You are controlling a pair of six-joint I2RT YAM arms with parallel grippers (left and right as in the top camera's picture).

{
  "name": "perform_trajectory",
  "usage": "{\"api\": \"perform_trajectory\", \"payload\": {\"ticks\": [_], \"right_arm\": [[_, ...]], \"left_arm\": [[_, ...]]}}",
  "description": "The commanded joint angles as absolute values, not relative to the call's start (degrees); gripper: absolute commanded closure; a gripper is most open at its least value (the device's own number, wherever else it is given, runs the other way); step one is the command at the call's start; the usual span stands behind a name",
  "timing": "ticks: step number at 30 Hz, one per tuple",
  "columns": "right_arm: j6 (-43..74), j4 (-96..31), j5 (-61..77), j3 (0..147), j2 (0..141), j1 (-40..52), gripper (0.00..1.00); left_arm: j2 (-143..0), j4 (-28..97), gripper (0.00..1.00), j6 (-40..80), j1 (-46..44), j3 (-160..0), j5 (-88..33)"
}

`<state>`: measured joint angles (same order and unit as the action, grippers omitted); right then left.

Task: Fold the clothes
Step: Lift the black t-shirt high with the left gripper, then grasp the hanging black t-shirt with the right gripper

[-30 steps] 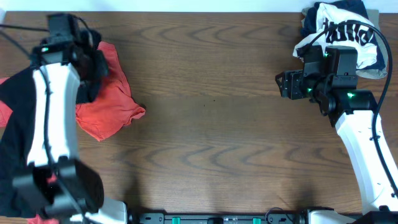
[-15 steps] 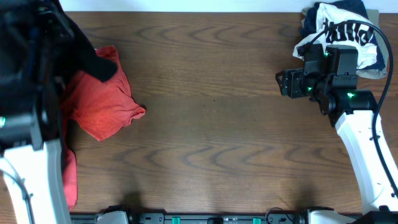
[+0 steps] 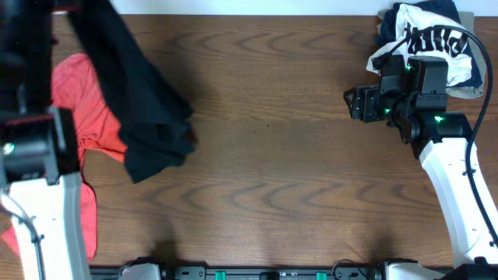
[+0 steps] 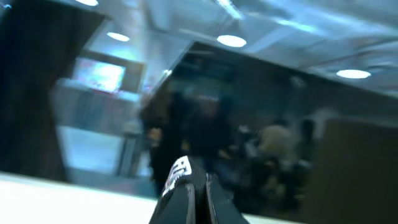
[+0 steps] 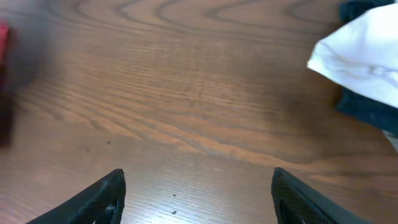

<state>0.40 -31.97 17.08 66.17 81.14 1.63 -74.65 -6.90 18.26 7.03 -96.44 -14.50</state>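
Black T-shirt (image 3: 148,109): hanging at far left, long axis slanting far-left to near-right, overlapping coral-red T-shirt (image 3: 78,101). Left gripper (image 4: 199,193): pinching closed, seemingly on it. Right gripper (image 5: 199,186): hovering spread wide over table (image 3: 272,171).

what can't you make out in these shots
left gripper: not separable from the dark blur at overhead's top left; left wrist view is motion-blurred, so its grip is unclear
black T-shirt: top end cut off by the overhead's top edge; logo only partly visible
coral-red T-shirt: partly hidden behind the black T-shirt and left arm
garment pile: lettering folded, unreadable
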Motion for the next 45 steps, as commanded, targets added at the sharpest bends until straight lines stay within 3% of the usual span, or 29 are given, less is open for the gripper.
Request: {"api": "perform_trajectory", "payload": {"ticks": [1,13,19,28,39,45], "right_arm": [[1.5,-31.1,22.1,67.0,80.9,2.7,0.28],[3.9,-21.6,23.4,67.0,80.9,15.3,0.3],[4.9,-14.5,22.6,67.0,80.9,21.4,0.3],[8.8,-8.1,19.4,67.0,80.9,22.6,0.28],[13.3,-5.2,22.1,67.0,81.4,26.6,0.28],[13.3,0.1,21.6,67.0,84.3,32.0,0.29]], "left_arm": [[-77.6,-10.4,0.94,21.7,2.8,-97.6,-17.6],[-80.9,-19.4,0.94,20.4,-12.1,-97.6,-17.3],[-80.9,-9.1,0.94,20.4,-14.7,-97.6,-17.4],[-81.8,10.9,0.94,14.7,-17.2,-97.6,-17.3],[-83.4,-4.6,0.94,15.1,-18.0,-97.9,-17.3],[-83.4,-5.0,0.94,15.0,-19.5,-98.8,-12.8]]}}
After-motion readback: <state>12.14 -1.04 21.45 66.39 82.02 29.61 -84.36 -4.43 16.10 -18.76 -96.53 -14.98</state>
